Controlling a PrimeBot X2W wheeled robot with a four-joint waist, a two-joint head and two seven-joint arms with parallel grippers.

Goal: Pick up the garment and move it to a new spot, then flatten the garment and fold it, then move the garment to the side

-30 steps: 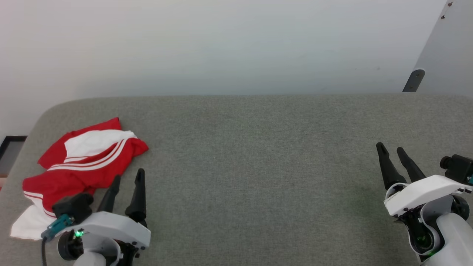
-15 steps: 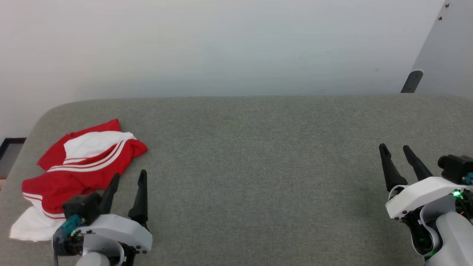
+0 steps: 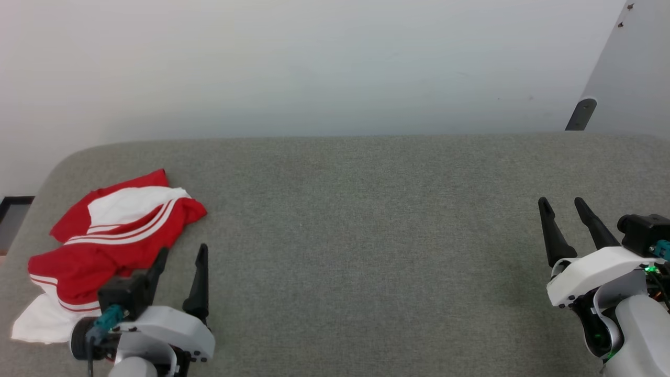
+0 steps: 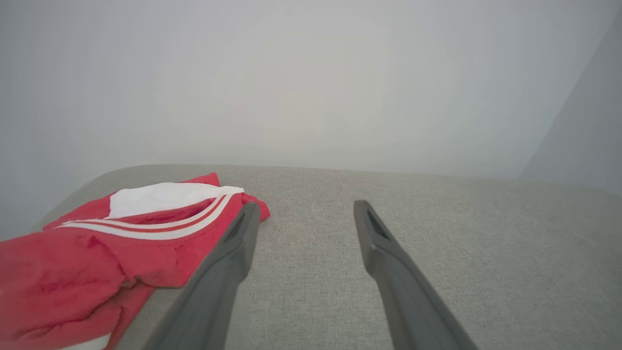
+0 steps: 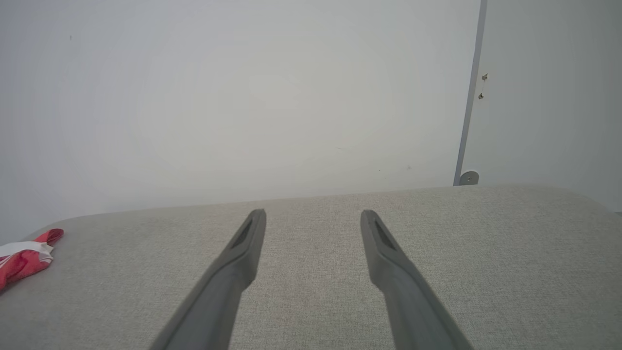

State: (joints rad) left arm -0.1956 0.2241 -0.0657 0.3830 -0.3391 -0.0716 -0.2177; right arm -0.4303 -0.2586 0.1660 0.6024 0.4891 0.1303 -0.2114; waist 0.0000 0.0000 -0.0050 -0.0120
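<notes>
The garment (image 3: 112, 238) lies crumpled at the left end of the grey pad (image 3: 366, 235), close to its rounded left corner. It is red, with a white panel and white-and-red stripes showing on top, and a white part spills out toward the pad's near edge. No print can be made out. The left gripper (image 3: 183, 250) stands just to the right of the garment's near part, its two dark fingers spread apart and pointing away from the robot, with nothing between them. In the head view the tip of its left finger (image 3: 159, 262) overlaps the garment's red edge; whether it touches the cloth cannot be told. In the left wrist view the garment (image 4: 97, 243) sits mostly to the left of that finger, its red edge running behind the finger and just showing past it, while the rest of the gap between the fingers shows bare pad. The finger on the other side lies over bare pad, clear of the cloth. The right gripper (image 3: 560, 201) is at the far right end of the pad, well apart from the garment, also spread wide and empty, with its fingers over bare pad. In the right wrist view a small red-and-white corner of the garment (image 5: 24, 257) appears at the far left edge, well off from both fingers. A pale wall (image 3: 314, 63) rises behind the pad.
</notes>
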